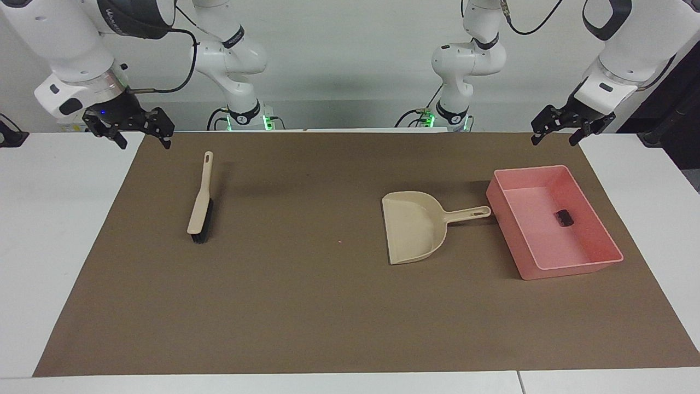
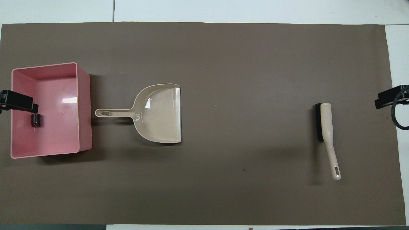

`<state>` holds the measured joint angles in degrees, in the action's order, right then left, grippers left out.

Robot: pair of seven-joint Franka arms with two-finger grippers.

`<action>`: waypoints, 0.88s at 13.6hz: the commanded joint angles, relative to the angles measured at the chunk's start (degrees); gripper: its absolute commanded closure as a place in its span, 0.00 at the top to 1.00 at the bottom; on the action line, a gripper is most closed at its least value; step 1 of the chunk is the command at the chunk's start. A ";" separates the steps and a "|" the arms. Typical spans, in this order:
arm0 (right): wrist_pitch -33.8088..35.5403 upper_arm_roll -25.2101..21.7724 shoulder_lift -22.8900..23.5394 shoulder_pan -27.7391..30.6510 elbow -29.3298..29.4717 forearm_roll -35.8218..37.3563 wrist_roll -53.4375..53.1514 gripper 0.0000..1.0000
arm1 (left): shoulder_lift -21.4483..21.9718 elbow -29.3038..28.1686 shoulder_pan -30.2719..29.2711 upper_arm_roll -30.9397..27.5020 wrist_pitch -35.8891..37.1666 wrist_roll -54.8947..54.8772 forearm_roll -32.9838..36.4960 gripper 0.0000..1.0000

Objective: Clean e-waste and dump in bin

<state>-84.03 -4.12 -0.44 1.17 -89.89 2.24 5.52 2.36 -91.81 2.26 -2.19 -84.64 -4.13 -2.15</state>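
The pink bin [image 1: 502, 212] [image 2: 85, 105] sits on the brown mat at the left arm's end of the table. One piece of e-waste, a small dark block [image 1: 564, 218] [image 2: 36, 120], lies on its floor. My left gripper [image 1: 553, 140] [image 2: 19, 101] hangs open and empty in the air over the left arm's end of the mat. It stands clear of the bin. My right gripper [image 1: 145, 143] [image 2: 386, 99] waits open and empty above the right arm's end of the mat.
A beige dustpan [image 1: 413, 230] [image 2: 159, 113] lies beside the bin, its handle pointing at the bin's wall. A beige brush with black bristles [image 1: 199, 202] [image 2: 326, 127] lies toward the right arm's end. White table borders the mat.
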 commanded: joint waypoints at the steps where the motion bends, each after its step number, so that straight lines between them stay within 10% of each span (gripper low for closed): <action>1: -0.26 0.51 -0.88 0.85 -0.72 -0.13 0.64 0.99 | 0.90 -1.09 -1.12 0.08 0.70 0.09 1.01 0.99; 12: -0.08 0.51 -0.97 0.77 -0.72 -0.13 0.72 0.99 | 0.98 -1.71 -1.21 -0.10 -1.58 -2.64 1.01 0.99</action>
<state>-84.03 -4.12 -0.44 1.17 -89.89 2.24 5.52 2.35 -92.03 1.34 -2.38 -85.45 -6.23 -2.09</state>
